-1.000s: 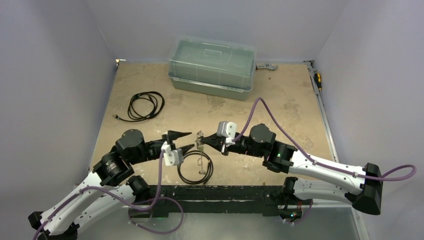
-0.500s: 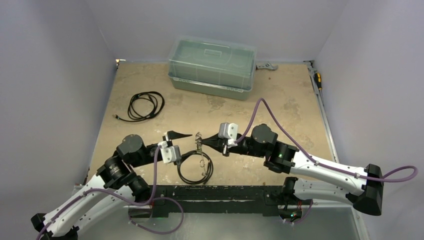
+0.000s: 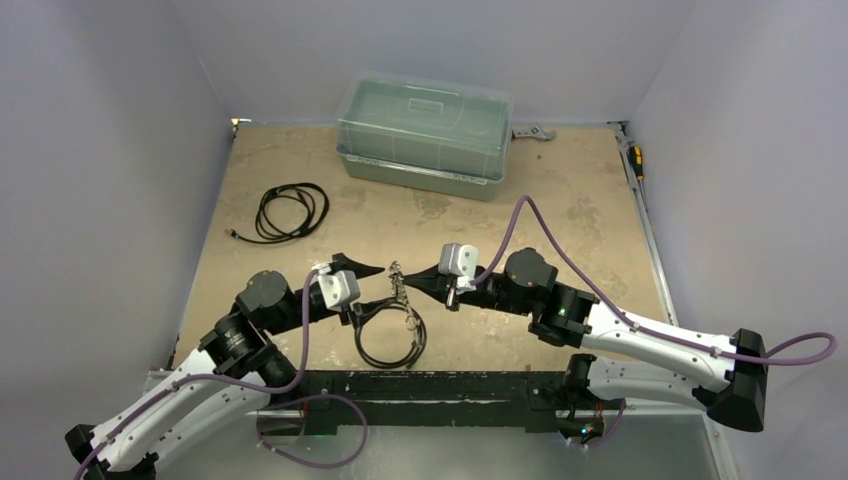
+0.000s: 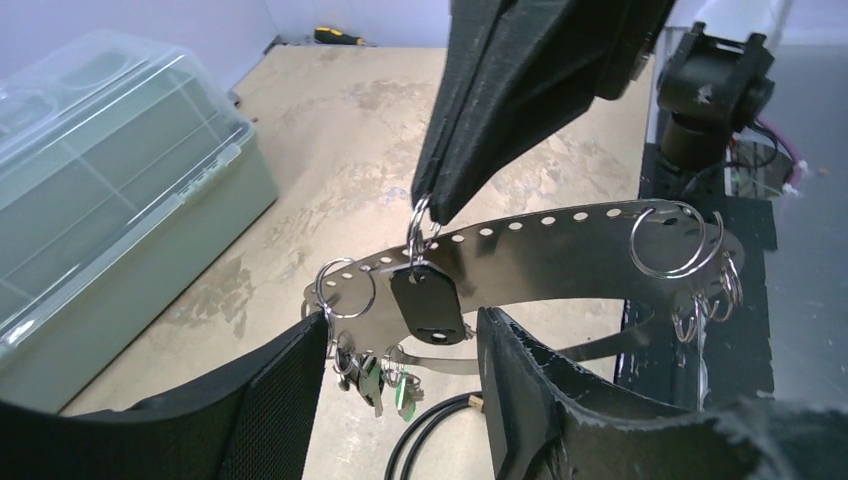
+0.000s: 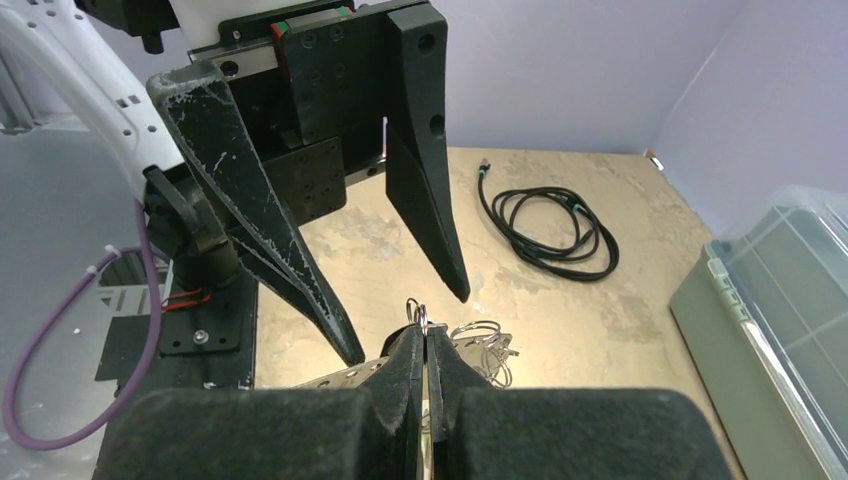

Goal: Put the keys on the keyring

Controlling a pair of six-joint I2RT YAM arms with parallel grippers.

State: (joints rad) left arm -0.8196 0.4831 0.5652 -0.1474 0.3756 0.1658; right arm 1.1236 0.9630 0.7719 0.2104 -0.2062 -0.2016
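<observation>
The keyring (image 4: pixel 560 235) is a silvery perforated band loop hung with small split rings. It is held off the table between both grippers (image 3: pixel 404 303). My right gripper (image 3: pixel 407 284) is shut on a small split ring at the band's upper edge (image 4: pixel 430 205). A black-headed key (image 4: pixel 428 305) hangs from that ring. Keys with green pieces (image 4: pixel 405 395) dangle lower on the loop. My left gripper (image 3: pixel 385 286) is open. Its fingers stop just short of the band and the black key (image 4: pixel 405 325) without touching them. In the right wrist view the shut jaws (image 5: pixel 425 335) hide the black key.
A coiled black cable (image 3: pixel 362 350) lies on the table under the keyring. Another coiled black cable (image 3: pixel 290 212) lies at the left. A clear-lidded box (image 3: pixel 425 130) stands at the back, with a grey spanner (image 3: pixel 535 132) beside it. A screwdriver (image 3: pixel 636 160) lies along the right edge.
My left gripper has rolled, and its open fingers now stop just short of the keyring band. The right gripper has hardly moved and stays shut.
</observation>
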